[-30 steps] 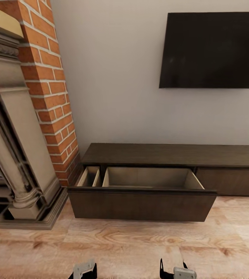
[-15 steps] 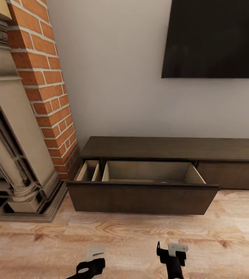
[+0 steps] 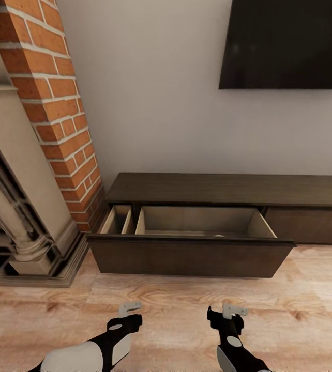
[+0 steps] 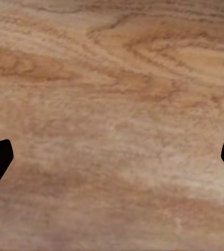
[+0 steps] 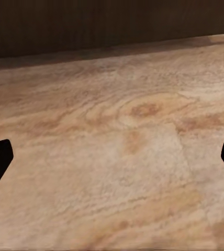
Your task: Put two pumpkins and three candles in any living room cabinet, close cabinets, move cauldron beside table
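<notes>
Light wood-grain floor (image 3: 176,305), dark cabinet (image 3: 228,188) and fireplace (image 3: 26,206) standing on it

one cabinet (image 3: 228,189), one open drawer (image 3: 189,255), two claws

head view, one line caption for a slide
Both grippers, left and right, open and empty before the cabinet's pulled-out drawer.
</notes>
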{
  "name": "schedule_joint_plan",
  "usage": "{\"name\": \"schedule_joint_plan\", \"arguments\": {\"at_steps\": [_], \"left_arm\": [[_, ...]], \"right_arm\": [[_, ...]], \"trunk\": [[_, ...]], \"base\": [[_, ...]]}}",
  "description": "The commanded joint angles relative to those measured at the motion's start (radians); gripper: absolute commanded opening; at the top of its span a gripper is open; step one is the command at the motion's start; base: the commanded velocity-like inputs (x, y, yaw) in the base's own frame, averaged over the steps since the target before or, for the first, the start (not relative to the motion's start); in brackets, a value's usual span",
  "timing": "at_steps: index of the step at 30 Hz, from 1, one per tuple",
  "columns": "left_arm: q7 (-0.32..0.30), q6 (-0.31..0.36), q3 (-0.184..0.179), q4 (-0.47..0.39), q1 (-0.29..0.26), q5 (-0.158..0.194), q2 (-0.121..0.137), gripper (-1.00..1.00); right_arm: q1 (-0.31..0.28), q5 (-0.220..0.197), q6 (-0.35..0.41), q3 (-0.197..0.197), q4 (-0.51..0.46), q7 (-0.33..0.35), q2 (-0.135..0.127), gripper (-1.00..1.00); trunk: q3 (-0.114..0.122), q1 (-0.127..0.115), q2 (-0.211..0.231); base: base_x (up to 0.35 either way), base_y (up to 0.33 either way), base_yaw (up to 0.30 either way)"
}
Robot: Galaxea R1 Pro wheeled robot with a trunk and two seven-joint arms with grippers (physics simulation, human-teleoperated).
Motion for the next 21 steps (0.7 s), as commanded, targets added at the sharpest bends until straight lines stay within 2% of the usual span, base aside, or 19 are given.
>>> {"name": "schedule_joint_plan", "arguments": {"at_steps": [1,4,6,8,9,10,11,14,21], "left_arm": [[0.006,-0.004,-0.009,-0.002,-0.002,0.008,0.000,1.00],[0.006,-0.004,-0.009,-0.002,-0.003,0.008,0.000,1.00],[0.006,-0.011,-0.010,-0.002,-0.003,0.008,0.000,1.00],[0.006,-0.045,-0.012,-0.003,-0.003,0.008,0.000,1.00],[0.007,-0.086,-0.013,-0.005,-0.003,0.008,0.000,1.00],[0.007,-0.114,-0.014,-0.008,-0.003,0.008,0.000,1.00],[0.009,-0.161,-0.014,-0.016,-0.003,0.008,0.000,1.00],[0.009,-0.182,-0.016,-0.022,-0.003,0.008,0.000,1.00],[0.009,-0.185,-0.016,-0.024,-0.003,0.008,0.000,1.00]], "right_arm": [[-0.002,-0.012,-0.004,0.008,0.004,0.004,-0.001,1.00],[-0.003,-0.012,-0.014,0.008,0.006,0.008,-0.002,1.00],[-0.003,-0.011,-0.047,0.007,0.007,0.010,-0.003,1.00],[-0.003,-0.010,-0.075,0.007,0.009,0.011,-0.004,1.00],[-0.003,-0.008,-0.088,0.007,0.017,0.011,-0.004,1.00],[-0.003,-0.001,-0.094,0.007,0.024,0.011,-0.004,1.00],[-0.003,0.041,-0.117,0.007,0.041,0.011,-0.003,1.00],[-0.003,0.099,-0.152,0.006,0.051,0.011,-0.003,1.00],[-0.003,0.110,-0.158,0.006,0.070,0.011,-0.003,1.00]], "trunk": [[-0.005,0.000,-0.001],[-0.016,0.002,-0.001],[-0.020,0.002,-0.002],[-0.020,0.002,-0.002],[-0.020,0.002,-0.002],[-0.020,0.002,-0.002],[-0.020,0.002,-0.002],[-0.020,0.002,-0.002],[-0.020,0.002,-0.002]], "base": [[0.000,0.000,0.000],[0.000,0.000,0.000],[0.000,0.000,0.000],[0.000,0.000,0.000],[0.000,0.000,0.000],[0.000,0.000,0.000],[0.096,0.000,0.000],[0.231,0.000,0.000],[0.312,0.000,0.000]]}}
